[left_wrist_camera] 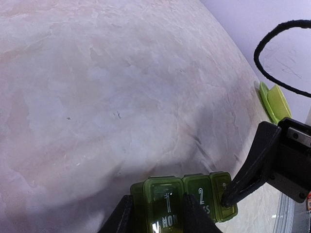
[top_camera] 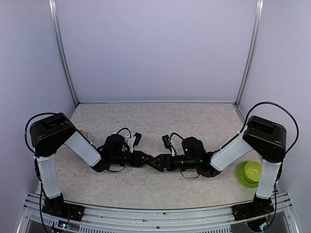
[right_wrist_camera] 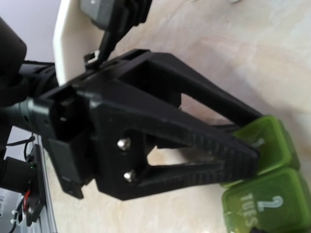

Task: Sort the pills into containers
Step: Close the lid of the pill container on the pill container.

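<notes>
A green pill organiser (left_wrist_camera: 170, 199) with lids marked 1 MON and 2 TUES hangs between the two arms above the middle of the table. My left gripper (left_wrist_camera: 160, 216) is shut on its MON end, one finger on each side. In the right wrist view that grip shows from the other side, black fingers (right_wrist_camera: 209, 160) clamped on the organiser (right_wrist_camera: 267, 204). My right gripper (top_camera: 154, 162) meets it tip to tip and stands open. One of its fingertips (left_wrist_camera: 228, 196) rests on the lid of the third compartment. All the lids I see are closed. No pills are in view.
Stacked green bowls (top_camera: 250, 173) sit at the right edge near the right arm's base and also show in the left wrist view as green bowls (left_wrist_camera: 274, 102). A small red-and-white object (top_camera: 83, 133) lies behind the left arm. Purple walls enclose the table.
</notes>
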### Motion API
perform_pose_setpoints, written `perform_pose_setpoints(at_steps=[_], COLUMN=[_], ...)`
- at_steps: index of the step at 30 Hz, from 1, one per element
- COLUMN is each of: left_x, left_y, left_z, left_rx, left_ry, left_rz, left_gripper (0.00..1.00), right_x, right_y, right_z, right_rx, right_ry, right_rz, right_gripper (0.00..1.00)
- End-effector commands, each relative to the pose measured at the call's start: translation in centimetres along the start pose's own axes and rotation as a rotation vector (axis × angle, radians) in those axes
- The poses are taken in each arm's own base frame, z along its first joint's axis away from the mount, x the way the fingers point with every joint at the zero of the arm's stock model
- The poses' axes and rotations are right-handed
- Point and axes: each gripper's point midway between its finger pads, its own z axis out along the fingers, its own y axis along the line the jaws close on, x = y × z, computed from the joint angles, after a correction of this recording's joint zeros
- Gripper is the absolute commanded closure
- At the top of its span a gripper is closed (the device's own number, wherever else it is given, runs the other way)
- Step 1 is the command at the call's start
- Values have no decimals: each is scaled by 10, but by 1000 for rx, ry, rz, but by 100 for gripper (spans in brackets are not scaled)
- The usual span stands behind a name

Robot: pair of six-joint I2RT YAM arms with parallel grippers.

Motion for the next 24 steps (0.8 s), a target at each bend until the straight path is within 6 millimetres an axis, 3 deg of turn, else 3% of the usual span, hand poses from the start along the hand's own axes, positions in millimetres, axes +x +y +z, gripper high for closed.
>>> perform_pose_setpoints(at_steps=[1, 24], left_x=[19, 19], left_y=[15, 16], left_z=[3, 3], left_rx=[-43, -53], left_ry=[69, 72], left_rz=[-25, -23], left_gripper=[68, 68], right_x=[6, 30], right_y=[3, -14], right_z=[5, 5], right_rx=[-7, 42], right_ry=[14, 59], right_rz=[-3, 36], right_gripper=[18, 18])
